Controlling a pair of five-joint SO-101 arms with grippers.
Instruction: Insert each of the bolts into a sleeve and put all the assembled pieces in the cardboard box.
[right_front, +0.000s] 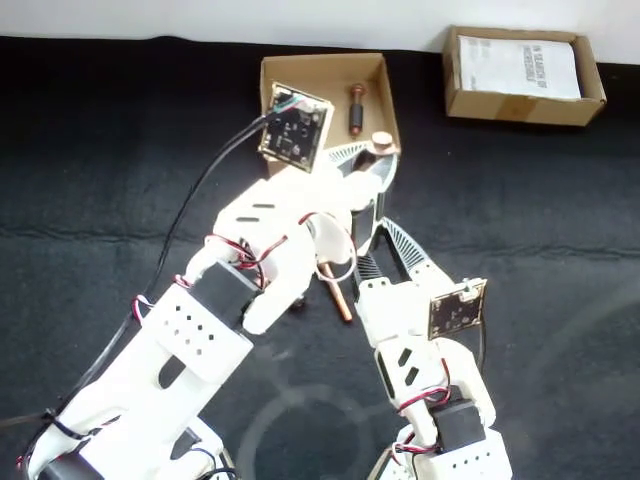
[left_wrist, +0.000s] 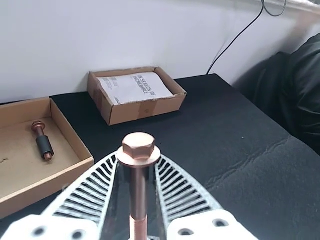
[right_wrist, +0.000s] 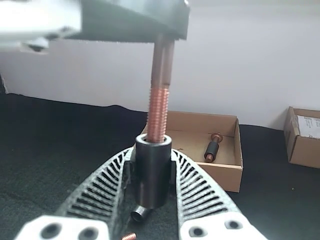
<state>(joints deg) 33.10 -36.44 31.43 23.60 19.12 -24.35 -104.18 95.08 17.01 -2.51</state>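
Observation:
My left gripper (left_wrist: 137, 159) is shut on a copper bolt (left_wrist: 137, 150), held head up beside the open cardboard box (left_wrist: 20, 170). Below it, my right gripper (right_wrist: 152, 156) is shut on a black sleeve (right_wrist: 152, 172), held upright. The bolt's threaded end (right_wrist: 158, 115) reaches into the sleeve's top opening. In the high view the left gripper (right_front: 372, 162) is at the box's near right corner, with the bolt head (right_front: 381, 141) showing and the right gripper (right_front: 378, 226) just under it. One assembled bolt and sleeve (right_front: 355, 108) lies in the box (right_front: 310, 85).
A loose copper bolt (right_front: 336, 290) lies on the black cloth between the arms, and a spare sleeve (right_wrist: 140, 214) lies under my right gripper. A second cardboard box (right_front: 520, 75) holding a printed sheet stands at the back right. A white wall runs behind.

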